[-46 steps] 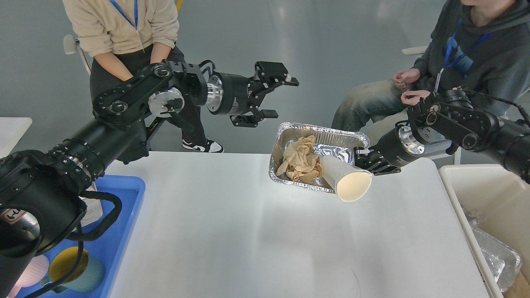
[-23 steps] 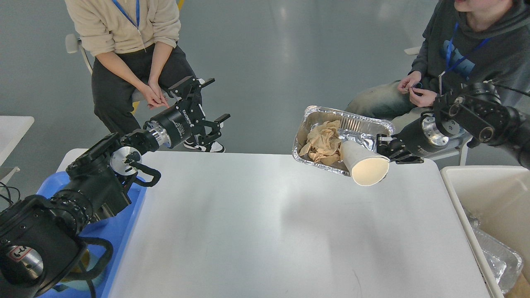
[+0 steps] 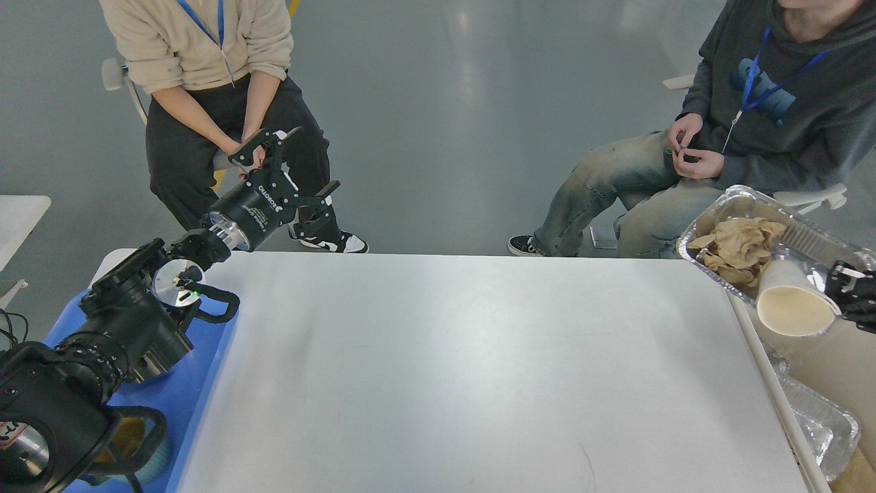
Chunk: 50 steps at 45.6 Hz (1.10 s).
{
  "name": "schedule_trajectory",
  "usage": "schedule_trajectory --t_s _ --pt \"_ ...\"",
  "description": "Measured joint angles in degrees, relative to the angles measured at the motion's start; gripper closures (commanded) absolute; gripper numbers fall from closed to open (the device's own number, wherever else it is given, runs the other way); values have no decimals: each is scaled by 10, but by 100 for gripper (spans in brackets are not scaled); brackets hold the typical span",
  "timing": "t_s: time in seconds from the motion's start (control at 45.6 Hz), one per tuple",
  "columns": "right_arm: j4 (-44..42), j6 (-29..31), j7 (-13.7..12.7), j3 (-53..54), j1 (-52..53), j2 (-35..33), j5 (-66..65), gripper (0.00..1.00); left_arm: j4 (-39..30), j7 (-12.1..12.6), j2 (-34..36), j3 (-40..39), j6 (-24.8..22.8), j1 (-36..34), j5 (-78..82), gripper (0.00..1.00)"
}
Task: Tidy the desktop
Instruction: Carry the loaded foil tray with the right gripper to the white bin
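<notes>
The white desktop fills the middle of the head view. My right gripper is at the far right edge, shut on the rim of a foil tray that it holds in the air above the cream-white bin. The tray carries crumpled brown paper and a tipped white paper cup. My left gripper is open and empty, held above the desktop's far left corner, in front of a seated person.
A blue plastic tray lies at the left under my left arm. Foil trays lie in the bin. Two people sit beyond the far edge, one at the left, one at the right.
My right gripper has carried the foil tray with paper and cup to the right, from the table's far edge to above the bin. My left arm has drawn back to the left.
</notes>
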Motion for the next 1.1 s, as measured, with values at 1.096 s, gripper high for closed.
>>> schedule_trajectory --t_s 1.096 --pt "-160 -280 -159 97 -230 85 277 100 2 -24 3 -45 56 36 -16 3"
